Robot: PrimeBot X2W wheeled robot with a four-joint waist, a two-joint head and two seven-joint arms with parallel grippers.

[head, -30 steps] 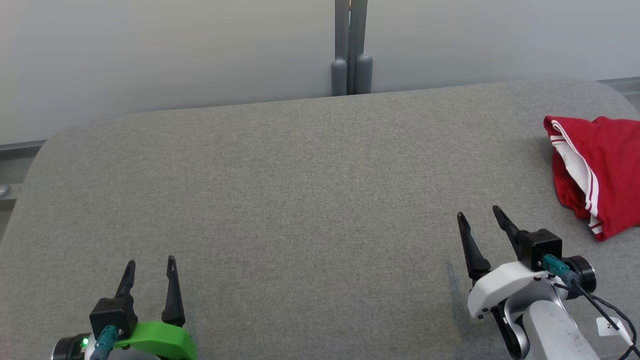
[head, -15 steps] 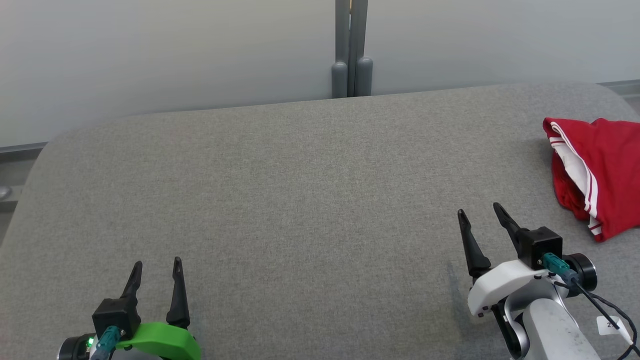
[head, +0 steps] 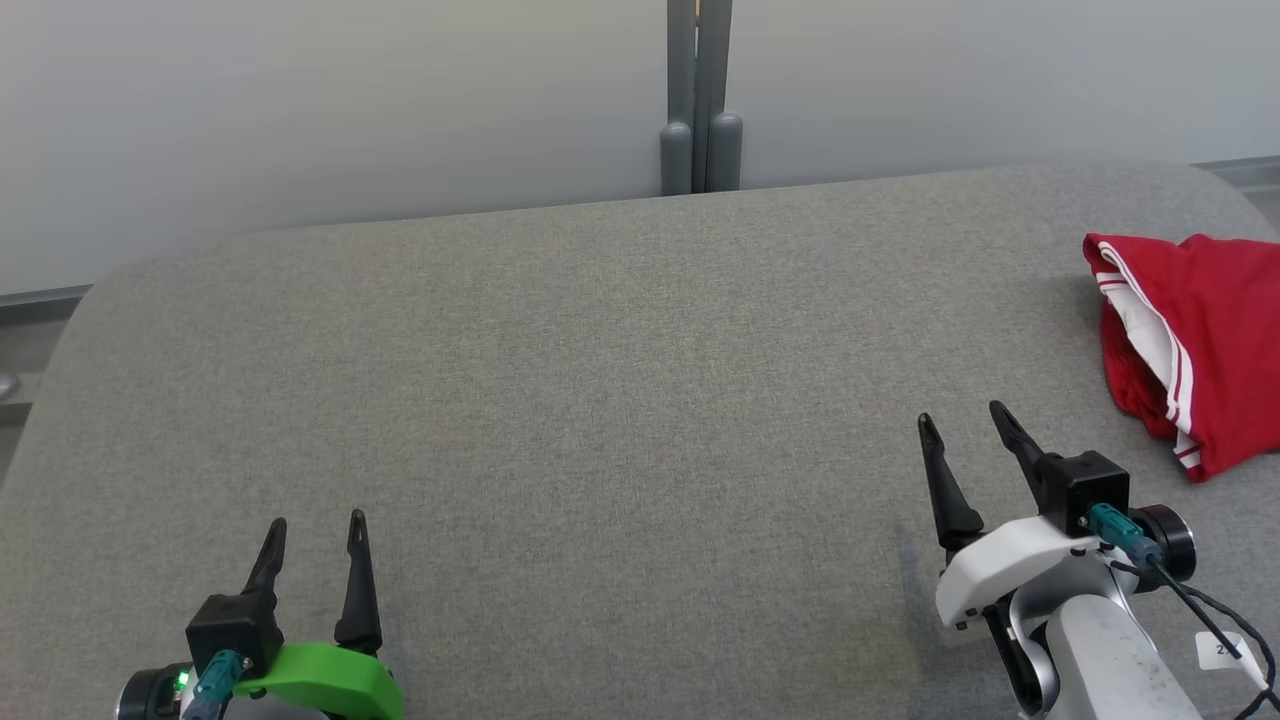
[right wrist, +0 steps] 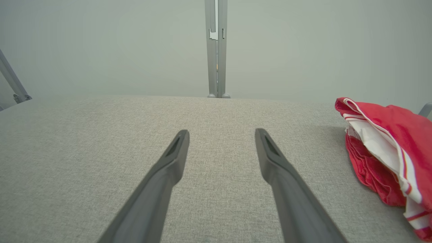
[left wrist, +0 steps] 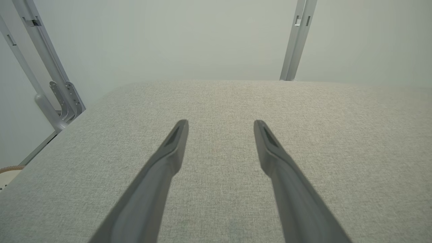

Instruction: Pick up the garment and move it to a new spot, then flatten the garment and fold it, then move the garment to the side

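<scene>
Red garment (head: 1220, 320) on grey table (head: 600, 350), left gripper (head: 317, 518) spread wide, empty, right gripper (head: 961, 412) likewise

grey fabric surface (head: 600, 380), pale wall (head: 300, 100) behind, grey metal posts (head: 700, 100) at its far edge

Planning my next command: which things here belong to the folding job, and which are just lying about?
Job: grey padded table; red garment, bunched at its right side; right gripper, open, nearest it; left gripper, open.
Not part of it: grey posts behind the table; pale wall.
</scene>
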